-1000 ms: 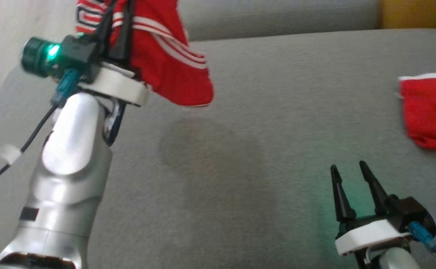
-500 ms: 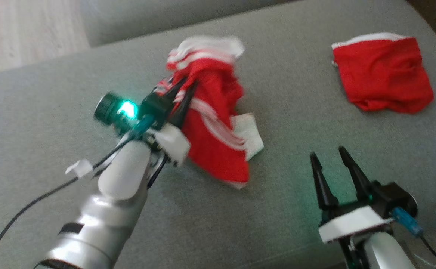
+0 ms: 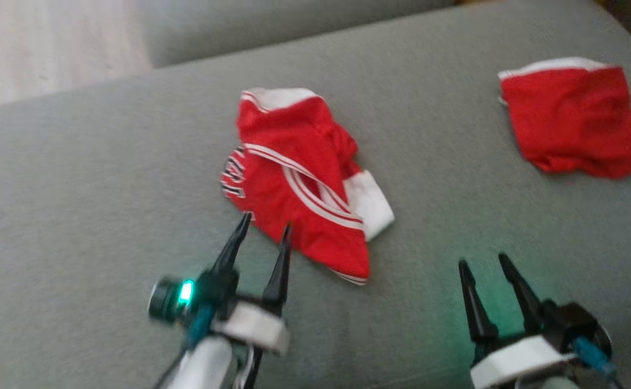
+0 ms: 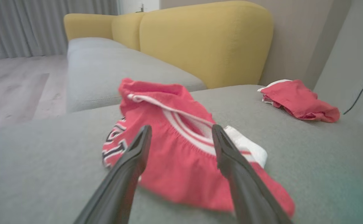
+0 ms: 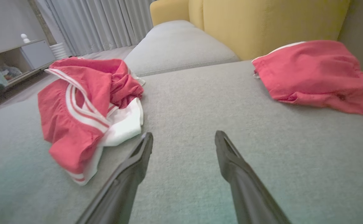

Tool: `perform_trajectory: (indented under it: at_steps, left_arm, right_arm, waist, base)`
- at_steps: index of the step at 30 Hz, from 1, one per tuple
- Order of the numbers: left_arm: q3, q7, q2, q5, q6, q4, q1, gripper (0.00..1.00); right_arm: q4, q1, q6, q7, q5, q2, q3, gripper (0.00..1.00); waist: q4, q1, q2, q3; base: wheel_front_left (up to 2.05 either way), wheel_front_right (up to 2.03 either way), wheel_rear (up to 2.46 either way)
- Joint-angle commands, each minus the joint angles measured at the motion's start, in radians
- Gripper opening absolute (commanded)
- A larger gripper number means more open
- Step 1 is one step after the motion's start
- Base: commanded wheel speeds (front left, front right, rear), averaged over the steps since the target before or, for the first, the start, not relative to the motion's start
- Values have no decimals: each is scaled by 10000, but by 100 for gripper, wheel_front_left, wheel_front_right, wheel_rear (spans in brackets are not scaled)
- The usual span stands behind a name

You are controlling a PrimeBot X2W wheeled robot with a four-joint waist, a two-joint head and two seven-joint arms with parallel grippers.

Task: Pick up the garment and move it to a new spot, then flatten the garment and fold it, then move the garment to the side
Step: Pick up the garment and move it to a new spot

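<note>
Your left hand (image 3: 267,222) hangs spread and empty just beside the crumpled garment (image 3: 299,183), which lies midway across the sofa cushion (image 3: 77,189). Moving it looks done, but flattening, folding and setting aside remain.

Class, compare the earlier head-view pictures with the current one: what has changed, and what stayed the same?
The left gripper released the striped red garment, which came down onto the grey cushion and lies crumpled; the gripper drew back, open. The right gripper stayed open and idle; the plain red garment stayed put.
</note>
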Motion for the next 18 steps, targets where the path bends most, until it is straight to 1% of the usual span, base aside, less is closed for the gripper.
perform_trajectory:
  at_steps: [1, 3, 7, 12, 18]
  left_arm:
    - [489, -80, 78, 14, 116, -517, -146, 100]
    - [830, -80, 77, 9, 216, -1400, 649, 100]
    - [1682, -80, 77, 331, 682, -2820, 2060, 100]
    - [2239, -81, 77, 956, 966, -3823, 3622, 100]
    - [2446, -81, 76, 1037, 830, -4189, 4265, 100]
  right_arm:
    - [-245, -130, -7, -36, -4, -152, 220, 100]
    - [-284, -26, -7, -36, -60, -199, 228, 100]
    - [-408, 196, -7, -36, -100, -172, -45, 100]
    - [-539, 634, -7, -36, -178, -53, -492, 100]
    - [-657, 935, -7, -36, -316, 18, -728, 100]
  waist:
    - [979, 1, 0, -937]
    - [1315, 1, 0, -1166]
    - [1880, 1, 0, -1559]
    - [2437, 1, 0, -1905]
    - [2676, 1, 0, -1979]
  base:
    - [0, 0, 0]
    - [0, 0, 0]
    - [0, 0, 0]
    - [0, 0, 0]
    - [0, 0, 0]
